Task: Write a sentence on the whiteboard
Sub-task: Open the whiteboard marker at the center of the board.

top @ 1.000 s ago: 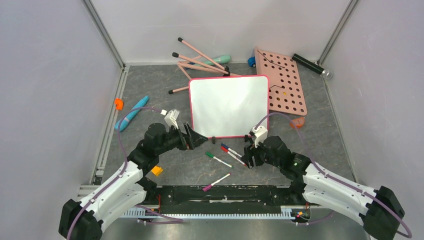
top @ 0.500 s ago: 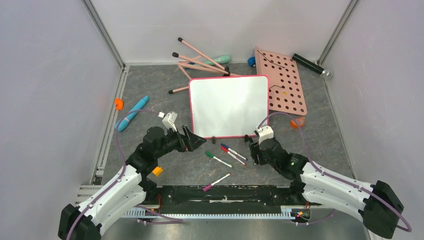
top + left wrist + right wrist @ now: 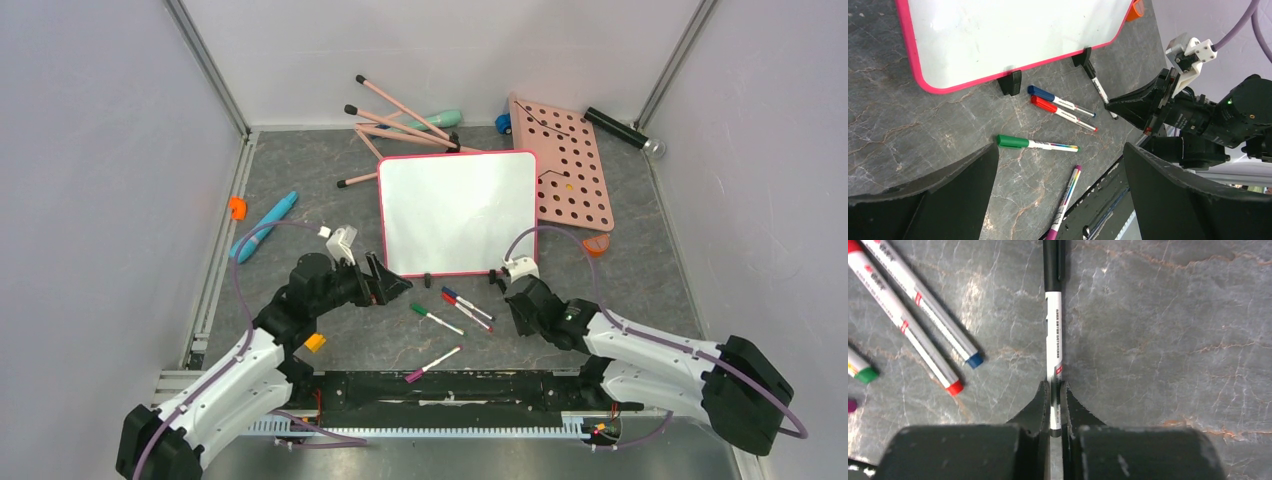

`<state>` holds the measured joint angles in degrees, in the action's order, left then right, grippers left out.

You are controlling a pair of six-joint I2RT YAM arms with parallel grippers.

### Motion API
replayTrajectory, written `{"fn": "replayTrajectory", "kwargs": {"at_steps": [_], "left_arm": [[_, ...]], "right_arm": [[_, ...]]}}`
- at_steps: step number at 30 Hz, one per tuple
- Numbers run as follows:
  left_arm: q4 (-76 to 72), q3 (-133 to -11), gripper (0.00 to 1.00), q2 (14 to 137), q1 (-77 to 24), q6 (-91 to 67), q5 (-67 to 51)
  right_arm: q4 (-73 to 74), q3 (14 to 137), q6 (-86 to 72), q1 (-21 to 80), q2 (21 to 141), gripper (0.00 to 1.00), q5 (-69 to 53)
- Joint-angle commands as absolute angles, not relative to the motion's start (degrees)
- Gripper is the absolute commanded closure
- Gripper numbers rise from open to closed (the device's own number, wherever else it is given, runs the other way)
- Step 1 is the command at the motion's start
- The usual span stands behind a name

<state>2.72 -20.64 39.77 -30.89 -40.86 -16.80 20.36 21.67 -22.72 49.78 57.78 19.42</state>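
Note:
The whiteboard (image 3: 458,212) (image 3: 998,35) leans back mid-table, pink-rimmed and blank white; the sentence is not in view. A black-capped white marker (image 3: 1053,315) (image 3: 1100,92) lies on the table just below the board's right clip. My right gripper (image 3: 1055,389) (image 3: 514,298) is shut on the marker's tail end, low at the table. My left gripper (image 3: 1060,156) (image 3: 400,283) hovers wide open near the board's lower left corner, above the green marker (image 3: 1035,144), with nothing between its fingers.
Blue (image 3: 467,302), red (image 3: 466,313), green (image 3: 436,319) and purple (image 3: 433,364) markers lie below the board. Behind it are pink sticks (image 3: 400,125), a pink pegboard (image 3: 572,165) and a black cylinder (image 3: 618,130). A teal tool (image 3: 265,227) lies left.
My right gripper came down to the table and closed on the black marker. The left arm eased back a little, still open.

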Motion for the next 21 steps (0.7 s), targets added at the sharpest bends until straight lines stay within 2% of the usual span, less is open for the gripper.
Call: {"fn": "replayTrajectory", "kwargs": {"at_steps": [1, 8, 15, 21], "left_arm": [[0.19, -23.66, 0.00, 42.36, -31.20, -38.79, -21.88], [-6.46, -25.65, 0.00, 48.30, -32.06, -42.65, -27.79], [-13.58, -25.35, 0.00, 52.19, -33.03, -50.21, -29.09], [-13.31, -26.49, 0.02, 55.99, -34.09, -51.33, -29.78]], "right_arm": [[26.29, 24.55, -23.19, 49.97, 54.19, 1.00, 13.00], [31.52, 31.60, -18.50, 49.95, 51.78, 1.00, -1.63], [23.56, 33.06, -14.87, 49.99, 50.70, 1.00, -13.05], [17.71, 35.27, -14.75, 49.89, 53.78, 1.00, -19.97]]}}
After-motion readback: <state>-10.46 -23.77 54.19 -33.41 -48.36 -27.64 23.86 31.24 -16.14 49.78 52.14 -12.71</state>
